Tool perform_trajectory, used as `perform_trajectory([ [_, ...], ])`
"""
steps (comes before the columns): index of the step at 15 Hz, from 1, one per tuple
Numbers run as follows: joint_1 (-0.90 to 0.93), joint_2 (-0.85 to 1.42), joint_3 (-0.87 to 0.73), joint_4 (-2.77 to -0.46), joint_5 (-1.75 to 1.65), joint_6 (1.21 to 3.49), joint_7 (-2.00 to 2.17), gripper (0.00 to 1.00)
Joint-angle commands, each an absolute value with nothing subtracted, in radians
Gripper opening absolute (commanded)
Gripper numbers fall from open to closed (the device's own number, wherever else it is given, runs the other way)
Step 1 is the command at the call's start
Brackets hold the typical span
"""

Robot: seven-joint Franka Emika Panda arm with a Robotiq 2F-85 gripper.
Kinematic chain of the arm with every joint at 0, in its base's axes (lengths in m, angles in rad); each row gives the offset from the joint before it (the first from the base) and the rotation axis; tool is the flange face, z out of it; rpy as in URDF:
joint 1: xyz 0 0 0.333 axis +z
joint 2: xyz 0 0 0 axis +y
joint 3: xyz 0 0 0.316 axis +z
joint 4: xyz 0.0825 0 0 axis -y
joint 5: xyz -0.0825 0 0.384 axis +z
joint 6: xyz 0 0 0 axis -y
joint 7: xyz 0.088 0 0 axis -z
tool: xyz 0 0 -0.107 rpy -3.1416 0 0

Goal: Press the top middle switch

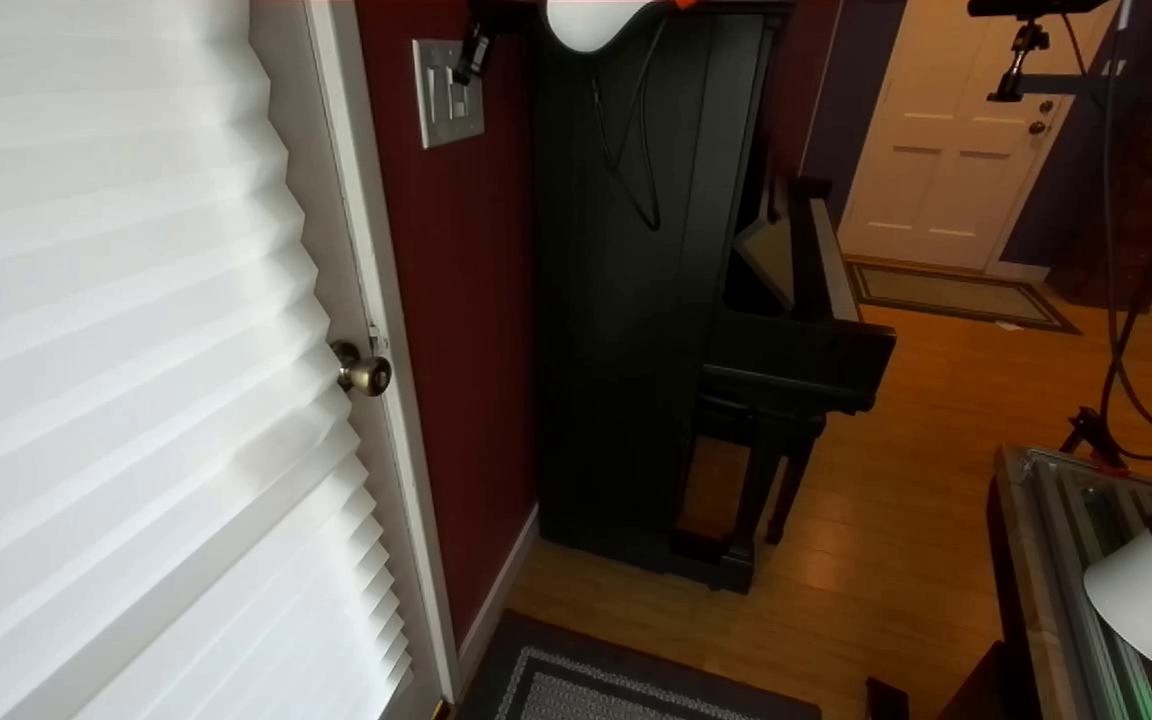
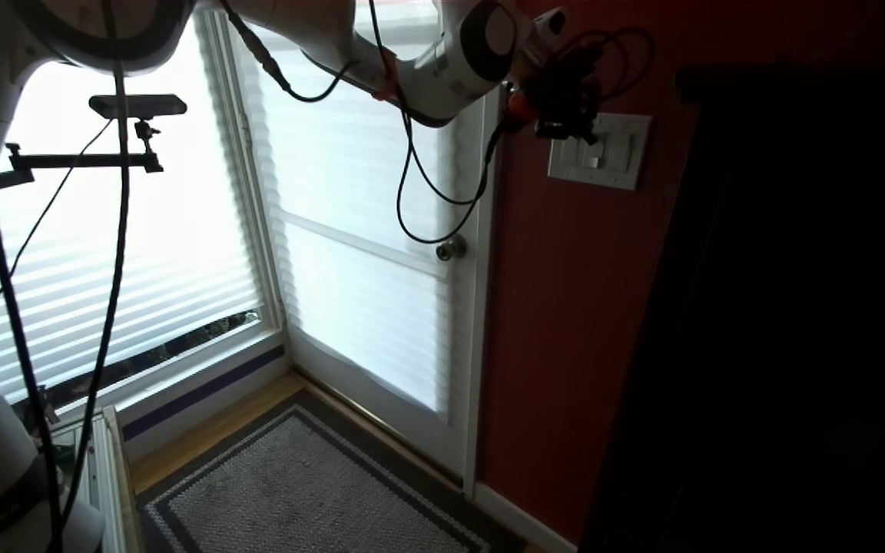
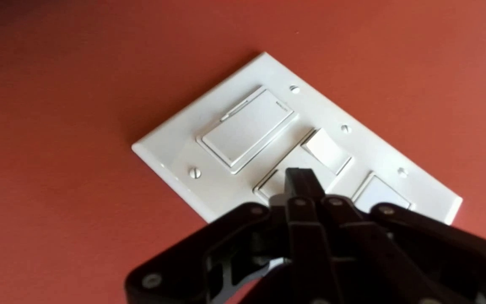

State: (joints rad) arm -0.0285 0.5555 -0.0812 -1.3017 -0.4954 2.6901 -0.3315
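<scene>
One whitish wall plate (image 3: 167, 139) is being presented upside down in the wrist view, against a red wall (image 3: 57, 211). In its middle column, the top middle switch (image 3: 273, 185) is being partly hidden by the gripper (image 3: 305, 179), whose fingers are being clenched together. The switch's face is being directed outward from the wall, and its visible short end is being presented toward the wide paddle (image 3: 247, 128). Its long axis is apparently being aligned with the plate's long edge, the far end being concealed. The bottom middle switch (image 3: 327, 151) is being exposed. Contact with the top one is not being revealed
</scene>
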Motion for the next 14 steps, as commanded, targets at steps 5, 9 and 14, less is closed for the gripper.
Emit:
perform_trajectory([
  [5, -0.013, 0.595, -0.074, -1.229, -0.402, 2.666, -0.292, 0.00],
  [9, 0.007, 0.565, -0.096, -1.234, -0.434, 2.527, -0.316, 0.00],
  [14, -0.021, 0.460, -0.080, -1.287, -0.406, 2.276, -0.382, 0.27],
])
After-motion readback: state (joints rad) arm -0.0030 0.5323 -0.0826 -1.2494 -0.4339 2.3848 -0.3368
